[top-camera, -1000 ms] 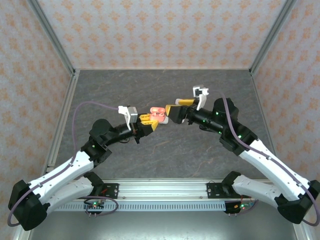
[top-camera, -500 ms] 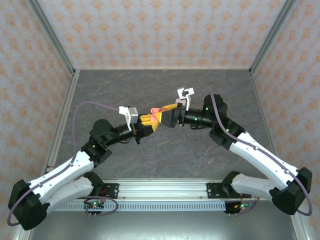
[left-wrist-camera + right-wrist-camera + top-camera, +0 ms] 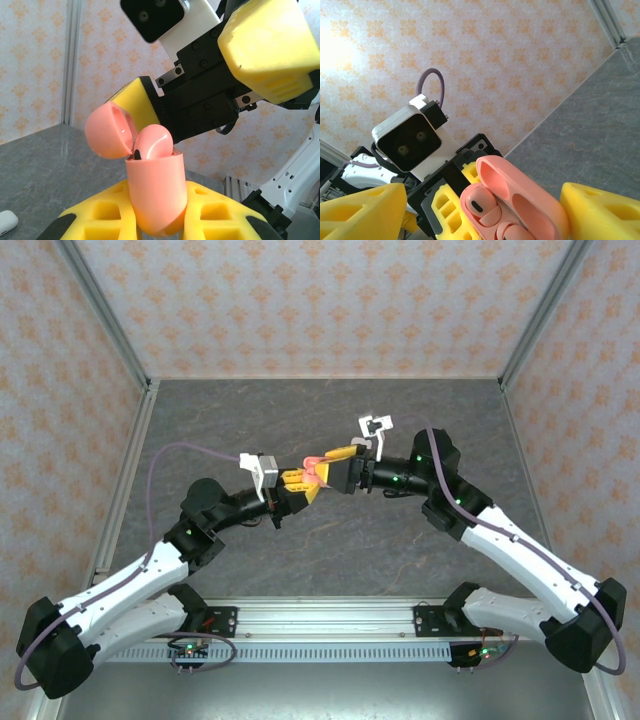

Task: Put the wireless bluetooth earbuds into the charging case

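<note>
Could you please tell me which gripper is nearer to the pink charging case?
Left. The left gripper is shut on the pink charging case, clamping its lower body. The right gripper is open, its yellow fingers flanking the case's open top.

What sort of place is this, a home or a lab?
Probably a lab robot cell: wallpaper-patterned panels on aluminium posts box in a grey tabletop, with two robot arms bolted at its edge.

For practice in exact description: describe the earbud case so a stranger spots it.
Over the middle of the grey table, the yellow jaws of the left arm clamp the case. It is pink among yellow, its lid flipped open.
</note>
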`<state>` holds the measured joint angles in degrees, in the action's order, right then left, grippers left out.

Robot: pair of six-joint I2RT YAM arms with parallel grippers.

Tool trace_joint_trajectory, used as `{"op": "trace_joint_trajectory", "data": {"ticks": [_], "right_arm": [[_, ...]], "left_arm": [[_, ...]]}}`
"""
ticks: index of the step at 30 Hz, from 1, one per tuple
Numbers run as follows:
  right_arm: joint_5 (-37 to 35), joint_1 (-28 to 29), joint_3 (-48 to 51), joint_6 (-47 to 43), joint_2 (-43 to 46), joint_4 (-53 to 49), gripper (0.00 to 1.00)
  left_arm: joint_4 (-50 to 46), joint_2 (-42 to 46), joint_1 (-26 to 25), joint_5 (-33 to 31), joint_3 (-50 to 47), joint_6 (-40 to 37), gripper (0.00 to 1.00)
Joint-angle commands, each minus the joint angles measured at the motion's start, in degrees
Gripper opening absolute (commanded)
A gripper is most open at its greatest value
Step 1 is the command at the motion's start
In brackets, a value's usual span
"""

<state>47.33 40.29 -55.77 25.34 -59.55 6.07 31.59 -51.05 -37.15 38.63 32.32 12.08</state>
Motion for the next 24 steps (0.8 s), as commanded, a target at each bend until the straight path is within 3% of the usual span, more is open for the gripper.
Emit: {"op": "trace_joint_trajectory", "data": {"ticks": [1, 7, 12, 16, 20, 24], "right_arm": [[3.55, 0.83, 1.36, -0.85, 3.40, 2.90, 0.77], [1.28, 1.19, 4.34, -0.25, 5.96, 2.87, 0.77], [-5.56, 1.19, 2.42, -3.67, 6.35, -5.77, 0.81], [-16.68, 1.18, -0.30, -6.93, 6.65, -14.66, 0.86], [-33.11, 1.15, -1.50, -7.82, 6.20, -23.49, 0.89], [-44.99, 1.10, 0.84, -5.54, 5.81, -28.27, 0.99]], "left_arm": [[-0.17, -0.72, -0.12, -1.85, 1.35, -0.62, 0.00], [-0.11, -1.12, -0.13, -2.01, 1.32, -0.49, 0.00], [-1.30, -1.34, -0.13, -2.62, 1.82, -0.47, 0.00], [-6.49, -1.75, -0.12, -4.48, 3.48, -1.60, 0.00], [-10.95, -3.88, 0.03, -7.51, 4.92, -2.90, 0.00], [-12.91, -8.67, 1.55, -9.09, 7.07, -2.19, 0.00]]}}
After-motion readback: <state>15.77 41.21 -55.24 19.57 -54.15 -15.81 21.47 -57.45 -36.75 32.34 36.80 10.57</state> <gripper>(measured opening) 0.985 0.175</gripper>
